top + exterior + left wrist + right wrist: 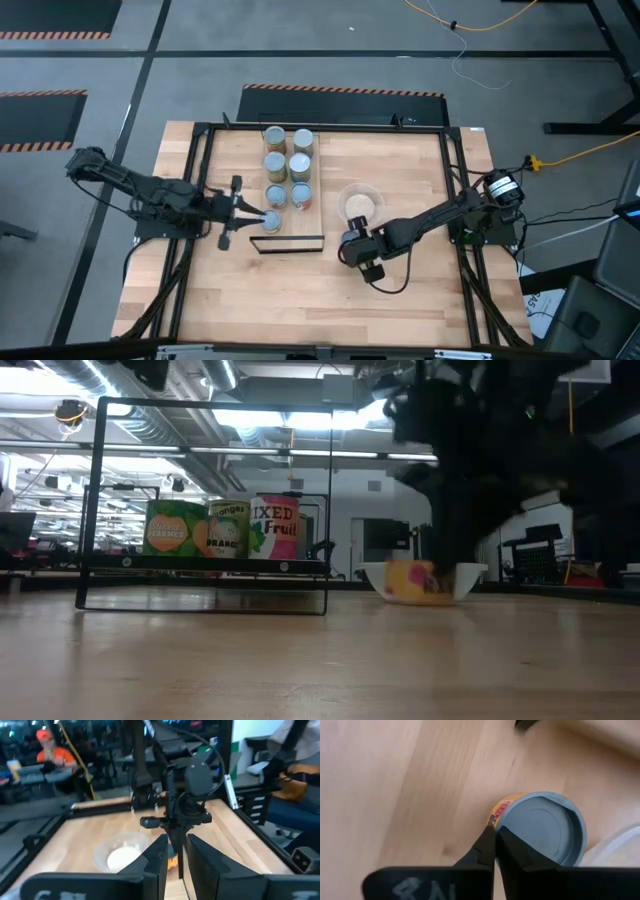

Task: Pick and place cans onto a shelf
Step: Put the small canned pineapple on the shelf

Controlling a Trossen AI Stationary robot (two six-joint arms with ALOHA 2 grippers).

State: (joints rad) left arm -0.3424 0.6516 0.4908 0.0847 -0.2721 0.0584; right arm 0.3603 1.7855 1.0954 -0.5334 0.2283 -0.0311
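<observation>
We see the left gripper (pixel 262 217) at the shelf's (pixel 312 197) six-o'clock end, near the black frame (pixel 287 243), jaws slightly open over a can (pixel 271 221). Six more cans (pixel 301 141) stand in two rows toward twelve o'clock. The right gripper (pixel 496 851), at four o'clock from the shelf, hangs over an orange-labelled can (pixel 540 828) just beside the clear bowl (pixel 360 203) on the table (pixel 330 300), jaws pressed together.
</observation>
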